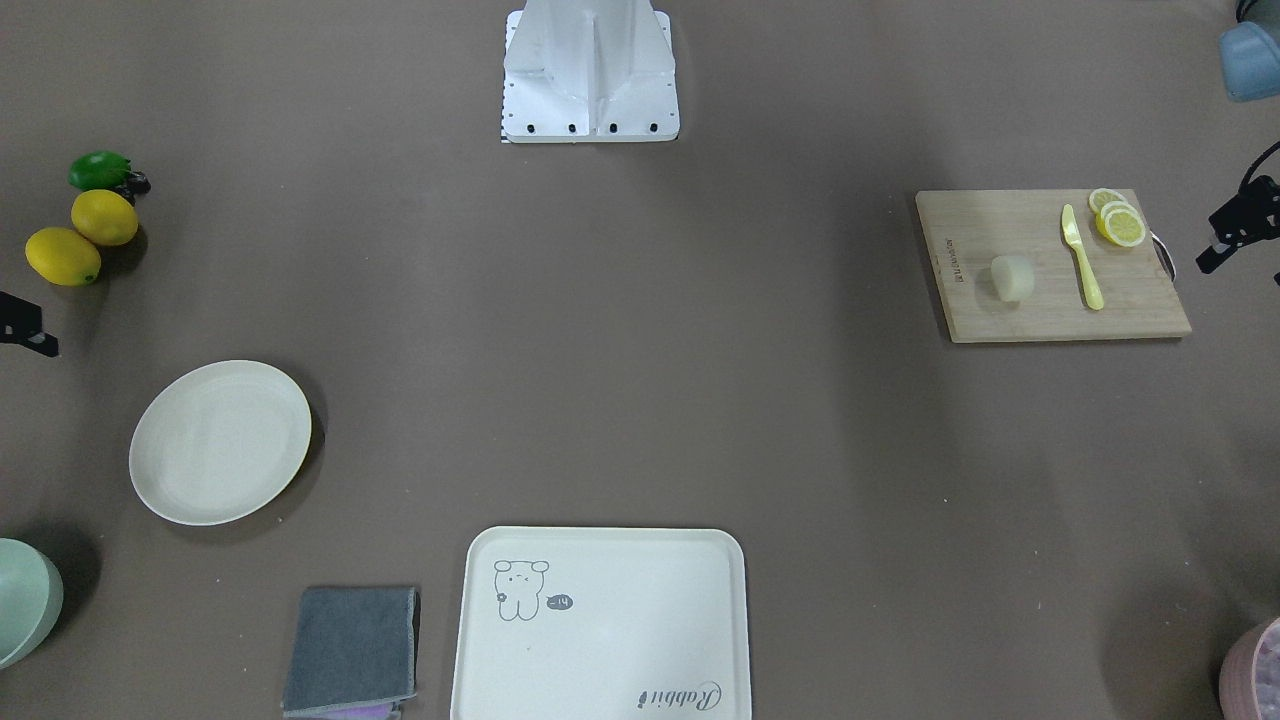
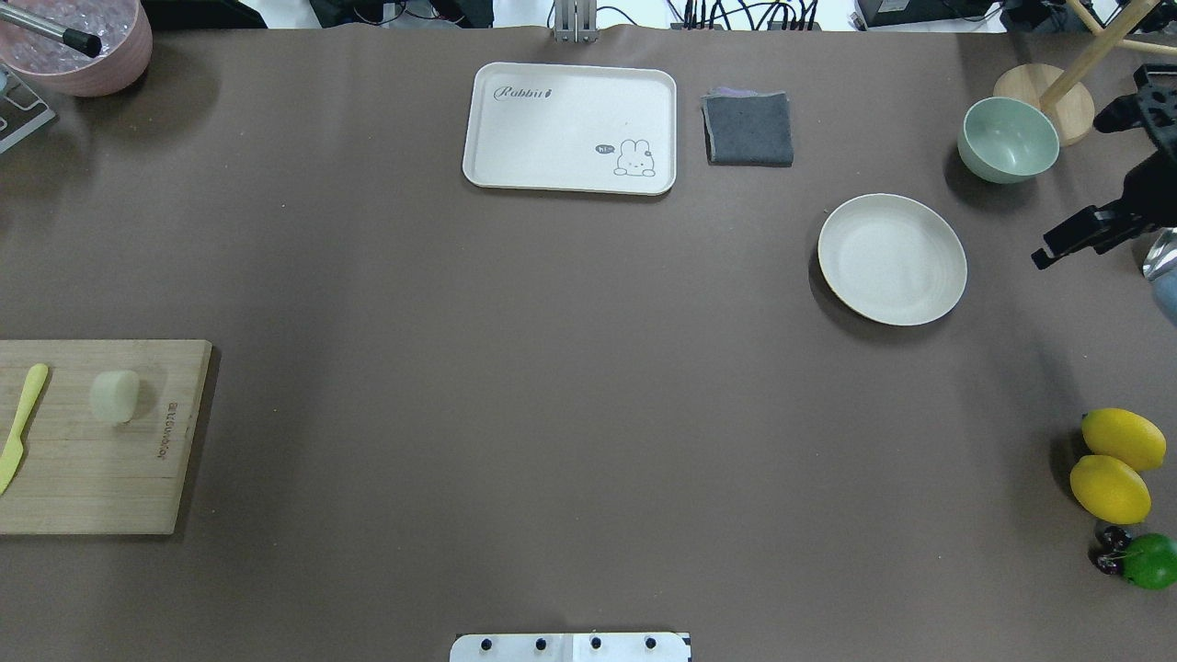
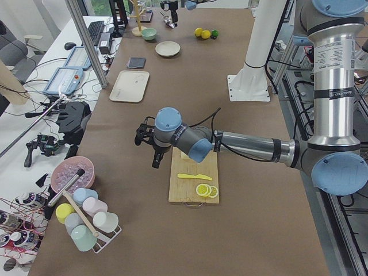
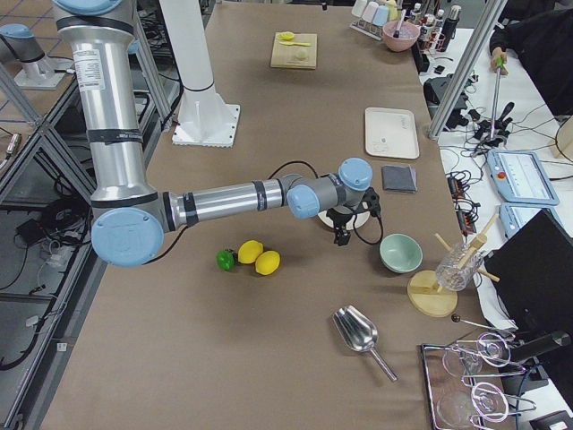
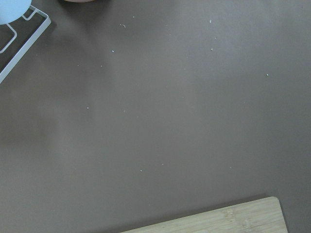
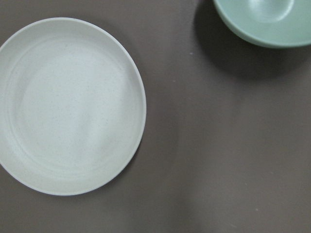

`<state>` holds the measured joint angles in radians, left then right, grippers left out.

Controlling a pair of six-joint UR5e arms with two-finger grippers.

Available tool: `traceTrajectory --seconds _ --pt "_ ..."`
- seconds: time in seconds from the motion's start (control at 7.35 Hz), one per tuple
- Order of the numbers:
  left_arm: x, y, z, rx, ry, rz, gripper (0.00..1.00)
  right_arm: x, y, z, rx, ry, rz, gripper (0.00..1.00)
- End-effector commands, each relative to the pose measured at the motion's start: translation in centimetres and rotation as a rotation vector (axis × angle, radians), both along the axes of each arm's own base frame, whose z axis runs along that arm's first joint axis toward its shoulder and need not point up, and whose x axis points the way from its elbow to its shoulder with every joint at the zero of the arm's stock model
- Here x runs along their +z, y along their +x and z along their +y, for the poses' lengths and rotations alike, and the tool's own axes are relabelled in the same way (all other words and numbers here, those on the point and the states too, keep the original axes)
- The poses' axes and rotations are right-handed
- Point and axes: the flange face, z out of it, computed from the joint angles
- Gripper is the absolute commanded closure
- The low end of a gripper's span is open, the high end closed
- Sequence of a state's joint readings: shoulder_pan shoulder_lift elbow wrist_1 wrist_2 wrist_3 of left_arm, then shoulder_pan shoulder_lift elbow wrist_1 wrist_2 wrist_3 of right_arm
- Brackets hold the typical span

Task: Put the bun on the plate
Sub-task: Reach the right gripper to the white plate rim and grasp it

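The bun (image 1: pixel 1011 277), a pale cream lump, sits on a wooden cutting board (image 1: pixel 1040 310) beside a yellow knife (image 1: pixel 1082 258); it also shows in the overhead view (image 2: pixel 115 395). The plate (image 2: pixel 892 259), round and cream-white with nothing on it, lies far across the table (image 1: pixel 220 442) and fills the left of the right wrist view (image 6: pixel 68 104). My left gripper (image 3: pixel 150 150) hangs over bare table just beside the board; only a board corner (image 5: pixel 233 221) shows in its wrist view. My right gripper (image 4: pixel 343 228) hovers by the plate's edge. Both grippers are open.
A cream tray (image 1: pixel 600 625) with a cartoon and a folded grey cloth (image 1: pixel 352 650) lie at the operators' side. A pale green bowl (image 2: pixel 1008 140) stands near the plate. Two lemons (image 1: pixel 80 240) and a lime (image 1: pixel 100 170) sit beyond. Lemon slices (image 1: pixel 1118 220) rest on the board.
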<state>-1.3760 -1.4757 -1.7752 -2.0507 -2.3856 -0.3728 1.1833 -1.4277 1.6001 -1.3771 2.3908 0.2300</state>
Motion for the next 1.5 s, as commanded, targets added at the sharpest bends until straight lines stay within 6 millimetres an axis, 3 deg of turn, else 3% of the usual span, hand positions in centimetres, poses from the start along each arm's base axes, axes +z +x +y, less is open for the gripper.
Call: traceTrajectory --seconds 0.0,0.27,0.54,0.95,1.36 --pt "0.0 0.0 -0.1 -0.001 0.0 -0.002 0.03 -0.4 -4.7 -0.7 -0.048 0.096 -0.015 0.01" --pt "0.1 0.2 -0.2 0.001 -0.001 -0.003 0.03 3.2 -6.1 -2.4 -0.015 0.096 -0.037 0.02" --pt "0.1 0.6 -0.3 0.009 0.0 -0.003 0.03 1.1 -6.9 -3.9 0.103 0.007 -0.067 0.02" --pt "0.0 0.5 -0.2 0.008 0.001 -0.002 0.03 2.9 -7.7 -3.3 0.177 -0.133 -0.047 0.03" --pt "0.0 0.6 -0.4 0.008 0.001 -0.002 0.03 4.1 -8.6 -3.1 0.164 -0.154 -0.032 0.23"
